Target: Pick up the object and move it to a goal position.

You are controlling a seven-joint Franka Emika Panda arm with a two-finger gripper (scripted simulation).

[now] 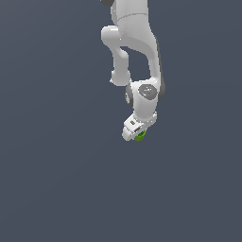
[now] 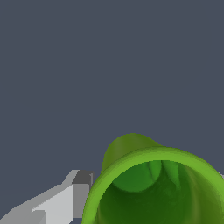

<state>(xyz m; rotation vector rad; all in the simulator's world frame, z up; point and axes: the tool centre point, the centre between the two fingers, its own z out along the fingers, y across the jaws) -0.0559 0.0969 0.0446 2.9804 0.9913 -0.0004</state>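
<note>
The object, a tiny bright green cup (image 1: 140,137), sits at the tip of my white gripper (image 1: 136,133) in the exterior view, mostly covered by the hand. In the wrist view the green cup (image 2: 153,188) fills the lower right, with its hollow top facing the camera. One grey finger (image 2: 72,199) presses against the cup's rim, and the other finger is almost out of the picture. The gripper (image 2: 151,197) is shut on the cup.
The white arm (image 1: 134,42) reaches down from the top of the exterior view. All around is a plain dark grey-blue surface (image 1: 56,179) with no other objects or marks.
</note>
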